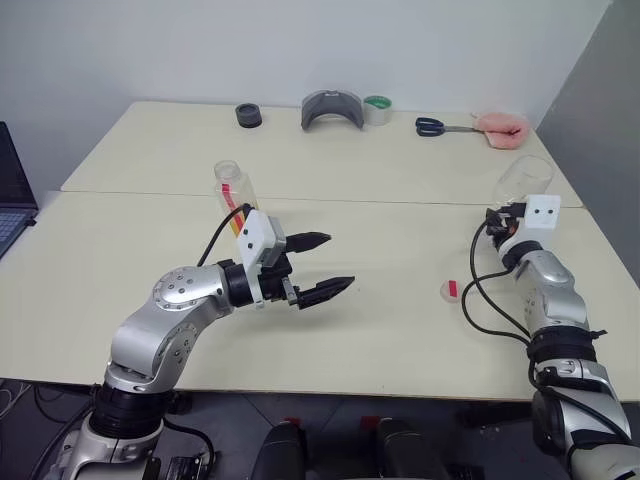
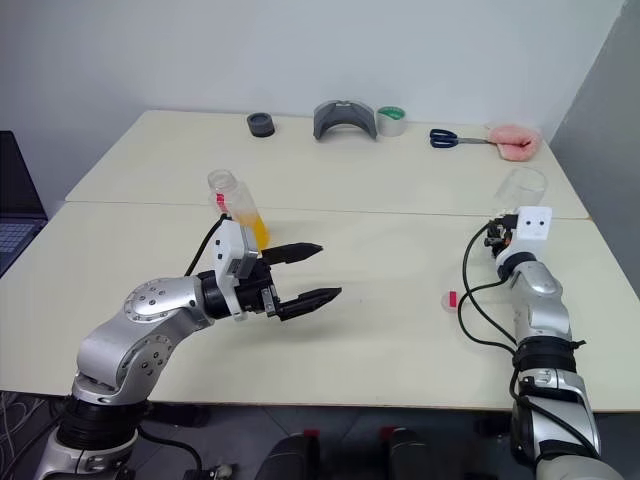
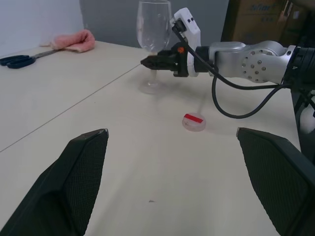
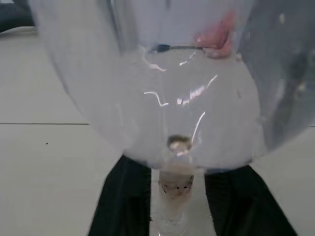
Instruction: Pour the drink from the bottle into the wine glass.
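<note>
Your right end effector [image 3: 153, 62] was closing on the stem of the wine glass [image 3: 154, 29], which stood upright near the desk's [image 1: 400, 330] right edge. Your left end effector [image 1: 320, 265] hung released, level, with the open bottle [image 2: 240, 208] upright just behind it; the bottle's cap [image 1: 452, 290] lay nearer the glass.

Far edge of the cream table [image 1: 140, 250]: black tape roll [image 1: 249, 115], grey curved holder [image 1: 331, 108], green-cored tape roll [image 1: 377, 109], blue-handled scissors [image 1: 437, 126], pink cloth [image 1: 502, 128] touching the scissors' blades. Laptop [image 1: 12, 195] off the table's left side.
</note>
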Tool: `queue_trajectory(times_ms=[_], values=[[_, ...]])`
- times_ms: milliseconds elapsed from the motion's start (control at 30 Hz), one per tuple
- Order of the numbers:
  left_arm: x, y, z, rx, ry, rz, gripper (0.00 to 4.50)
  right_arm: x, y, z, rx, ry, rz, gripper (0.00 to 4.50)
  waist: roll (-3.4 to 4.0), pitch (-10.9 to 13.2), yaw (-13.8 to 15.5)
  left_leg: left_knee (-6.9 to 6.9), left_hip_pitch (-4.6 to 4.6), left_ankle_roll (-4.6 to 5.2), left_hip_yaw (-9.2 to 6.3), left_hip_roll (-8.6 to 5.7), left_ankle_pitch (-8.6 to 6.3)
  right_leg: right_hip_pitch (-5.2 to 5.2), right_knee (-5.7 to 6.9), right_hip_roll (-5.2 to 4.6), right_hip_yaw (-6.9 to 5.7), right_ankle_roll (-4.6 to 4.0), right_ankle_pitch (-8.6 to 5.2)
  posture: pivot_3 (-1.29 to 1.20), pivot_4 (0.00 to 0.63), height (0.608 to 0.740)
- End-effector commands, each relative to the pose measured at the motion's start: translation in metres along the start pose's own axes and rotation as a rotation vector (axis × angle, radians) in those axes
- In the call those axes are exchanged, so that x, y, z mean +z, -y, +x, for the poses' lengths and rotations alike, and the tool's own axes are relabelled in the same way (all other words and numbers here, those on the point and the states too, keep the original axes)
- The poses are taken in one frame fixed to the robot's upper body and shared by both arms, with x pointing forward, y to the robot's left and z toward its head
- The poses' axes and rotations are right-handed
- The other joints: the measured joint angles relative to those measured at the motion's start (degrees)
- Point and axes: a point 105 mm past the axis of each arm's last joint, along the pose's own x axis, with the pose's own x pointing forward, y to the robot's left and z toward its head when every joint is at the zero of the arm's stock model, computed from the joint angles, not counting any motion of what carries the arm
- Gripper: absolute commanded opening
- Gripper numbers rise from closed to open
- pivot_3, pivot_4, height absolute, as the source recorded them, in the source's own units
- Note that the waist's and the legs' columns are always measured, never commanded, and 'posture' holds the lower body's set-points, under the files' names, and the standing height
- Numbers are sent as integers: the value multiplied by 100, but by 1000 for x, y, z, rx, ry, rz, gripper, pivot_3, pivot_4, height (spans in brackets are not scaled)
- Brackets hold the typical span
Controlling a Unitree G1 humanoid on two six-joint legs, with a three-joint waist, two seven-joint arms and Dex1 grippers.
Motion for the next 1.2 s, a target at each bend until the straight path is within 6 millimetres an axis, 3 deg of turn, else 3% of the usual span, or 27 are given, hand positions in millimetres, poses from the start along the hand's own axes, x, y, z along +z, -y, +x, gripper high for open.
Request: queue_trajectory(times_ms=[33, 167, 333, 467, 667, 867, 1133, 1200], values=[[11, 0, -1, 1, 21, 53, 4500, 22, -1, 2, 11, 82, 13, 273, 2, 1, -1, 0, 0, 0, 0, 0, 0, 0, 1, 0, 0, 0, 0, 0, 150, 740], [10, -1, -5, 0, 17, 54, 4500, 29, -13, 3, 77, 104, -27, 271, 3, 2, -3, 0, 0, 0, 0, 0, 0, 0, 1, 0, 0, 0, 0, 0, 150, 740], [7, -4, -25, 99, 7, 54, 4500, 54, -85, 6, 345, 155, -33, 271, 12, 7, -171, -2, 1, 0, 2, 4, 0, -8, 14, 1, 5, 0, 0, 0, 150, 740], [-1, -4, -56, 373, 16, 23, 4500, 64, -149, 6, 540, 159, 12, 271, 16, 10, -248, -2, 7, 0, -3, 6, 0, -13, 39, 1, 2, -9, -5, 0, 150, 740], [-10, 28, -91, 586, -27, 7, 4500, 49, -218, 4, 705, 115, 28, 271, 9, 8, -211, -2, 8, -1, -9, 6, 0, -10, 44, -9, -7, -17, -10, 0, 150, 740], [-17, 33, -110, 742, -57, -6, 4500, 30, -249, 5, 765, 65, 38, 271, 8, 7, -152, 3, 9, -1, -5, -4, 0, -7, 40, -10, -6, -16, -10, 0, 150, 740], [-15, 36, -106, 774, -35, 0, 4500, 13, -256, 8, 771, 43, -34, 271, 8, 7, -185, 1, 11, -1, -5, 1, 0, -8, 39, -3, -7, -17, -10, 0, 150, 740], [-16, 36, -106, 781, -31, -8, 4500, 10, -258, 6, 780, 43, -32, 993, 8, 7, -207, 1, 13, -1, -4, 1, 0, -7, 41, -3, -6, -17, -10, 0, 150, 740]])
